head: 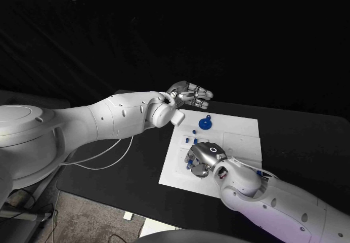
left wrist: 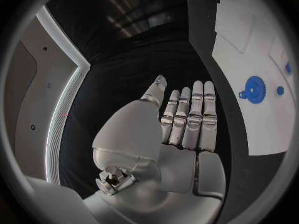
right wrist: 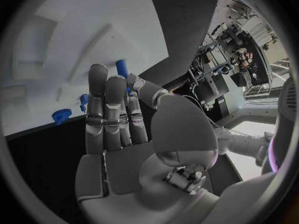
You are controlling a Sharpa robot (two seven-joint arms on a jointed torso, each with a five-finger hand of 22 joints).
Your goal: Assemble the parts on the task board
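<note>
The white task board (head: 233,136) lies in the middle of the black table. A blue gear-like part (head: 205,123) sits near its far left corner, also the round blue part (left wrist: 254,88) in the left wrist view. My left hand (head: 191,94) hovers above that corner, fingers straight and side by side (left wrist: 190,114), holding nothing. My right hand (head: 204,159) is low over the board's near left area. In the right wrist view a blue piece (right wrist: 122,67) shows between its thumb and nearest finger (right wrist: 115,104); whether it is gripped is unclear.
Two small blue parts (head: 191,139) stand on the board just beyond my right hand, and more small blue parts (right wrist: 82,100) lie near its fingers. Black table (head: 306,136) surrounds the board. A white cable (head: 109,157) hangs under my left arm.
</note>
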